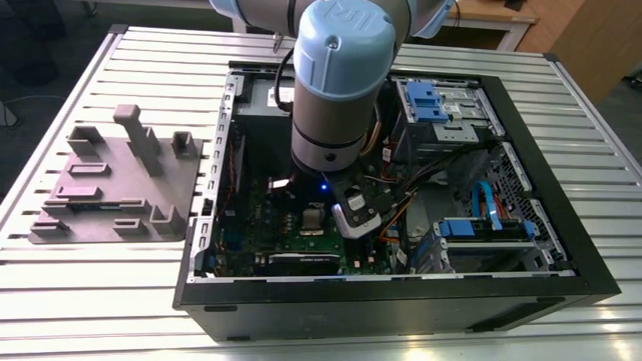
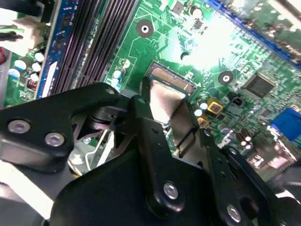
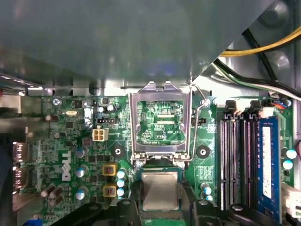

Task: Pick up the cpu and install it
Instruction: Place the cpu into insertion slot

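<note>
Table: metal slats [image 1: 101, 301] under the open computer case [image 1: 401, 301].
Gripper [image 3: 161, 203]: closed on the cpu [image 3: 160, 188], pinching its sides so it lies flat.
Socket frame [image 3: 160, 90]: just past the gripper, lid up to let it in.

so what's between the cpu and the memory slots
In the first wrist view, a strip of green motherboard with two small capacitors lies between the cpu and the memory slots.

Whole setup's sitting on a ribbed silvery metal table [image 1: 90, 301], with a pale wooden desk [image 1: 494, 16] and a brownish wood cabinet [image 1: 587, 45] behind it, plus dark floor [image 1: 30, 90] off the exterior view's left.
</note>
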Robot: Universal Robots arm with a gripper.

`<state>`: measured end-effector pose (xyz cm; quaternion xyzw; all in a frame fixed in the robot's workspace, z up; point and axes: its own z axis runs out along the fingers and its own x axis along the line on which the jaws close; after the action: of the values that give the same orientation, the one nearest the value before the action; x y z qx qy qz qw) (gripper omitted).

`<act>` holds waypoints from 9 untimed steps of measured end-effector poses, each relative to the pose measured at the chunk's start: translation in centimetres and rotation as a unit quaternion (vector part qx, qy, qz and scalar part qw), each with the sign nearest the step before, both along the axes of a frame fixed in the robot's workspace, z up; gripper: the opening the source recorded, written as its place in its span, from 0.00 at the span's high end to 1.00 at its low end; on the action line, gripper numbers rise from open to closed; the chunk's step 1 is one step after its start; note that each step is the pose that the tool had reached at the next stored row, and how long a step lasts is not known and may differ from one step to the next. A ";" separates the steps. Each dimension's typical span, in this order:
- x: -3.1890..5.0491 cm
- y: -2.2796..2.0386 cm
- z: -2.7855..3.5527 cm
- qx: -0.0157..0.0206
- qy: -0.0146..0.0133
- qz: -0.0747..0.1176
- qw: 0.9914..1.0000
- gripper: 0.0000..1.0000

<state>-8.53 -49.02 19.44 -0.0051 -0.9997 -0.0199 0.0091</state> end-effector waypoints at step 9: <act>0.00 -0.02 0.13 0.000 0.000 0.000 1.000 0.57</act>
<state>-8.53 -49.04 19.58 -0.0052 -0.9997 -0.0198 0.0090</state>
